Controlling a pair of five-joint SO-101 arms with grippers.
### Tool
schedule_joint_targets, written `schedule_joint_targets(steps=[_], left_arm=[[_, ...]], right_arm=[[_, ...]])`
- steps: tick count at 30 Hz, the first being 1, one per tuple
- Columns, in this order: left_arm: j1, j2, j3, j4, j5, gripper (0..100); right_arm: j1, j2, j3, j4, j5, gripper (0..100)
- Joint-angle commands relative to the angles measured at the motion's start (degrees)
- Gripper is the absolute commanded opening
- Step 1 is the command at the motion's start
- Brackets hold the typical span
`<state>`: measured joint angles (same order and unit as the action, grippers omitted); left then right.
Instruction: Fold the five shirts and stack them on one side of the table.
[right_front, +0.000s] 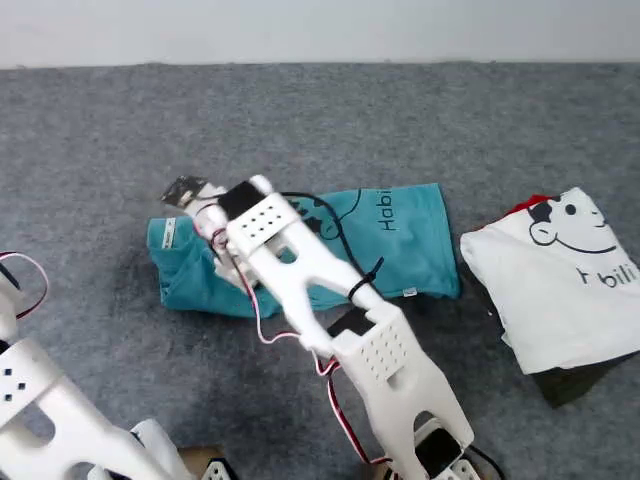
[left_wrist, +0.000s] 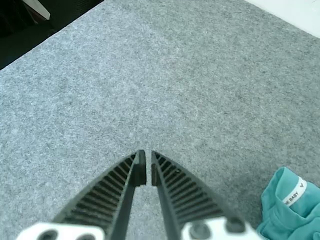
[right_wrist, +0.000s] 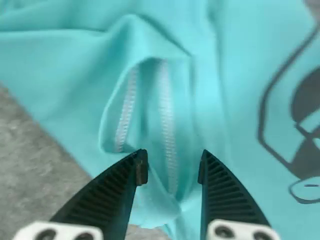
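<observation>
A teal shirt with a dark print lies partly folded in the middle of the grey carpeted table. My right arm stretches across it, and its gripper is over the shirt's left end. In the right wrist view that gripper is open just above a stitched hem fold of the teal shirt, holding nothing. My left gripper is shut and empty above bare carpet, with the teal shirt's collar end off to one side. A folded white shirt tops a stack at the right.
Under the white shirt a dark garment sticks out, and a red edge shows at the stack's far side. My left arm's white body sits at the front left corner. Bare carpet lies along the far side and left.
</observation>
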<state>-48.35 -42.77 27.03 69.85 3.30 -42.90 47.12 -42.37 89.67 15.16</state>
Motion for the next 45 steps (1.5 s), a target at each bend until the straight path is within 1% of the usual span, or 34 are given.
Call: schedule_joint_targets(steps=[1, 6, 12, 15, 19, 23, 26, 29, 35, 39, 45], left_arm=[[0.44, -0.35, -0.22, 0.09, 0.35, 3], [0.44, -0.35, -0.22, 0.09, 0.35, 3], [0.44, -0.35, -0.22, 0.09, 0.35, 3], [0.44, -0.35, -0.22, 0.09, 0.35, 3], [0.26, -0.35, -0.22, 0.09, 0.35, 3], [0.09, -0.44, -0.31, 0.09, 0.35, 3], [0.09, -0.44, -0.31, 0.09, 0.35, 3], [0.09, -0.44, -0.31, 0.09, 0.35, 3], [0.09, -0.44, -0.31, 0.09, 0.35, 3], [0.09, -0.44, -0.31, 0.09, 0.35, 3], [0.09, -0.44, -0.22, 0.09, 0.35, 3]], right_arm=[[2.59, -0.40, -2.20, -1.27, -0.09, 17.5], [5.05, -1.27, -2.29, -3.65, -0.09, 17.5], [4.70, -6.55, -2.29, -1.63, -0.35, 17.5], [1.80, -10.59, -2.29, 1.71, -0.62, 17.5], [-4.53, -12.97, -2.20, 5.67, -1.49, 17.5], [-9.71, -11.74, -1.93, 6.02, -4.75, 17.5], [-10.95, -9.63, -2.11, 4.88, -4.66, 17.5], [-10.59, -6.46, -2.11, 3.30, -4.48, 17.5], [-6.37, -1.54, -2.11, -0.13, -4.04, 17.5], [-3.30, -0.92, -2.20, -1.63, -1.76, 17.5], [-0.75, -1.71, -2.29, -3.30, -1.76, 17.5]])
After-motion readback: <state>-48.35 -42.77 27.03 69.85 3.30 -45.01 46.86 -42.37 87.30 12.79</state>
